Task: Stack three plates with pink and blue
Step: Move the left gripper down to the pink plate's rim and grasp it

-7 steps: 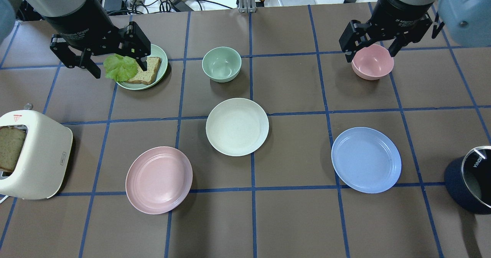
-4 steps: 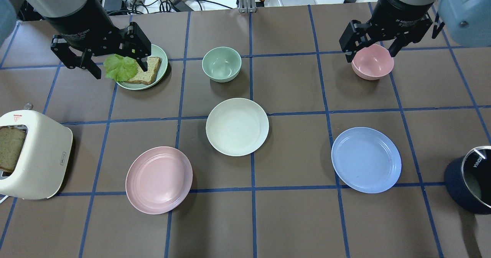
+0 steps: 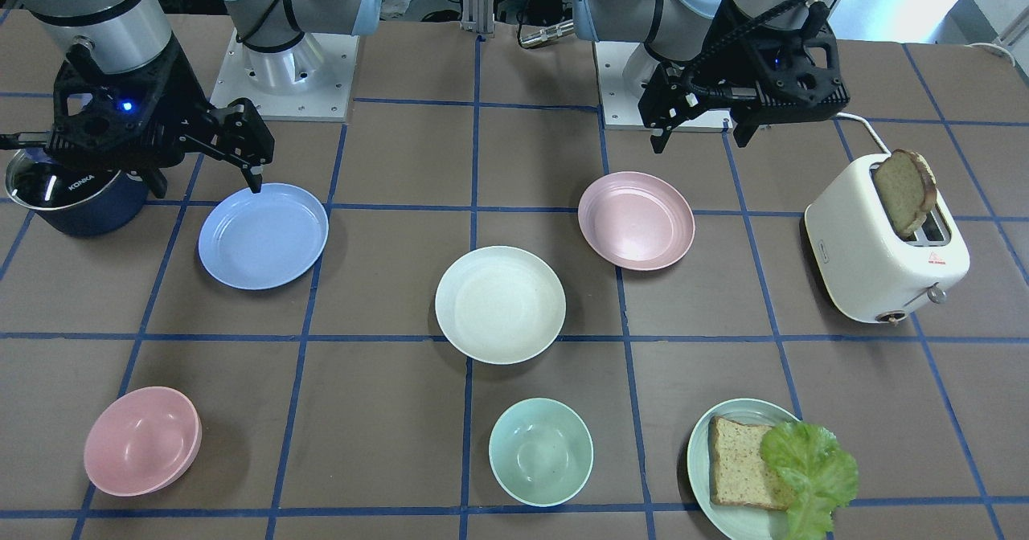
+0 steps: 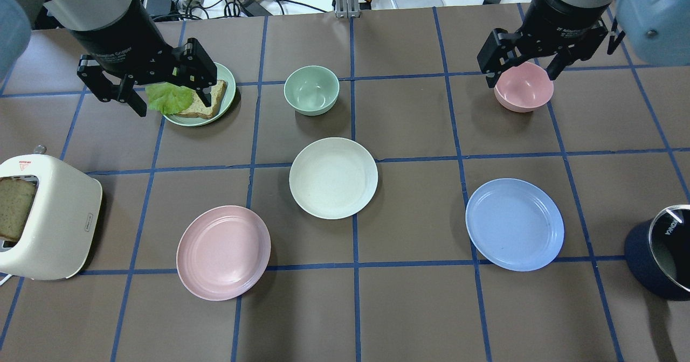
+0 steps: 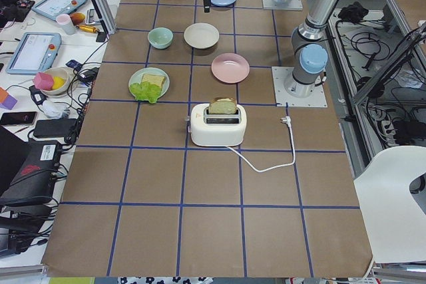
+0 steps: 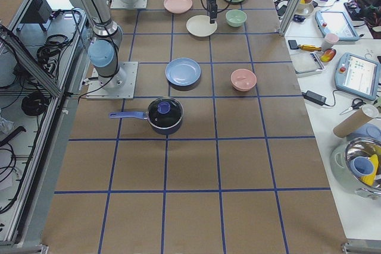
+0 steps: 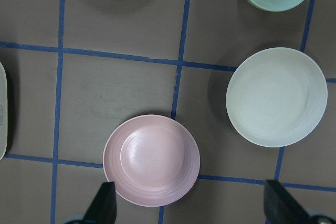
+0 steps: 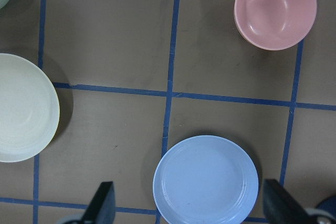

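Pink matte round plate sits lower left, cream-white round plate centre, light-blue round plate right, all apart on the surface; left gripper and right gripper hover up top, fingers wide, empty.

Bright, even light from above. Soft, short shadows edge the cream-white round plastic plate and pale pink round plastic plate. White glints streak the glass lid of the dark blue metal pot. Focus sharp in all views.
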Robot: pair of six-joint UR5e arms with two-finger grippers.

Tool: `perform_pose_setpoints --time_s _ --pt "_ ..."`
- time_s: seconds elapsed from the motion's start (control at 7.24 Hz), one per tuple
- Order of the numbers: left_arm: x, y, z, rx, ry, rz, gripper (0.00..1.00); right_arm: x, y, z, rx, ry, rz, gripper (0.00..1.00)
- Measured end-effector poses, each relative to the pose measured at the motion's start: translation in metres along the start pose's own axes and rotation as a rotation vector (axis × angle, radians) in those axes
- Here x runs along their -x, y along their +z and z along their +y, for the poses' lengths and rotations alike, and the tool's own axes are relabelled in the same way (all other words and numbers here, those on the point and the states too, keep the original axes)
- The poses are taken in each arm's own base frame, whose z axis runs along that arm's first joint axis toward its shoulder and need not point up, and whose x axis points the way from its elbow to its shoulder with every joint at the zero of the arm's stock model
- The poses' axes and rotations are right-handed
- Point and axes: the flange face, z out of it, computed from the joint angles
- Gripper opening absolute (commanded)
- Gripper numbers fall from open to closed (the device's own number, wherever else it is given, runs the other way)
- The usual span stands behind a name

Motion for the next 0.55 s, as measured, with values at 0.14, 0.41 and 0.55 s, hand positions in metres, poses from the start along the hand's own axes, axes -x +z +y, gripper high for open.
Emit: perform_pose_setpoints --time_s 0.14,0.41,0.55 --pt "-0.003 0.009 -0.003 0.021 0.004 0.012 1.0 0.0 0.0 0.0 0.0 0.0 0.0 1.0" --pt "-0.006 0.019 -0.005 0.047 0.009 0.016 1.0 0.0 0.0 0.0 0.0 0.0 0.0 1.0" --pt "-0.009 0.03 -0.003 0.072 0.012 0.014 1.0 0.0 0.0 0.0 0.0 0.0 0.0 1.0"
